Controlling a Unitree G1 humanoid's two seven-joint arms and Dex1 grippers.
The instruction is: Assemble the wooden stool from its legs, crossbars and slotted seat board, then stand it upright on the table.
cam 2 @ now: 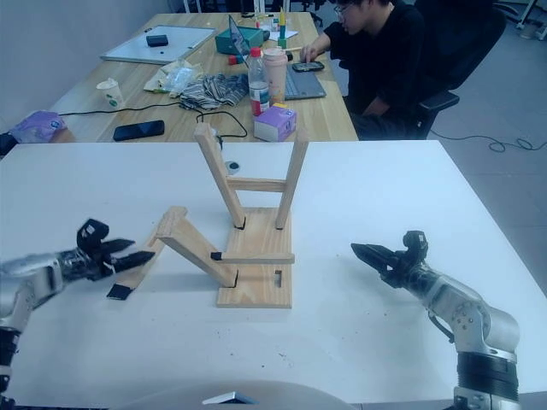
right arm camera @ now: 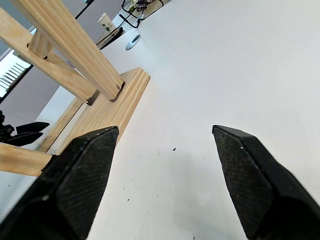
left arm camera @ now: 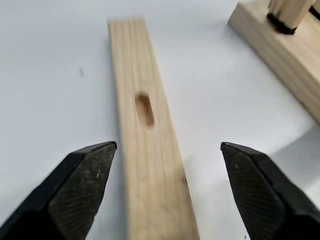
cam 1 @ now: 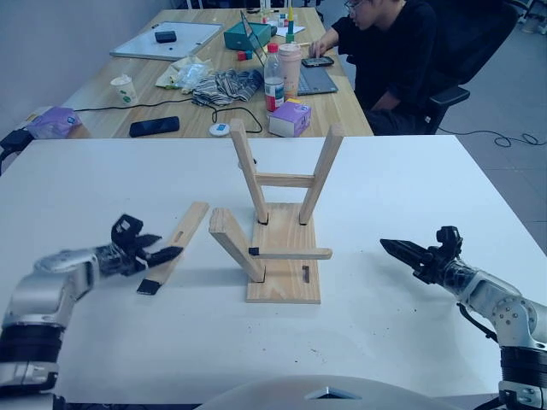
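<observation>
The seat board (cam 1: 286, 282) lies flat on the white counter (cam 1: 410, 188). At its far end two legs (cam 1: 248, 171) stand in their slots, joined by a crossbar (cam 1: 286, 180). At its near left corner a third leg (cam 1: 232, 241) leans to the left, and a second crossbar (cam 1: 295, 253) sticks out from it over the board. The fourth leg (cam 1: 181, 235) lies loose, left of the board. My left tool (cam 1: 167, 249) has its fingers apart on both sides of this leg, not touching it. My right tool (cam 1: 389, 246) is apart too, well to the right of the board.
</observation>
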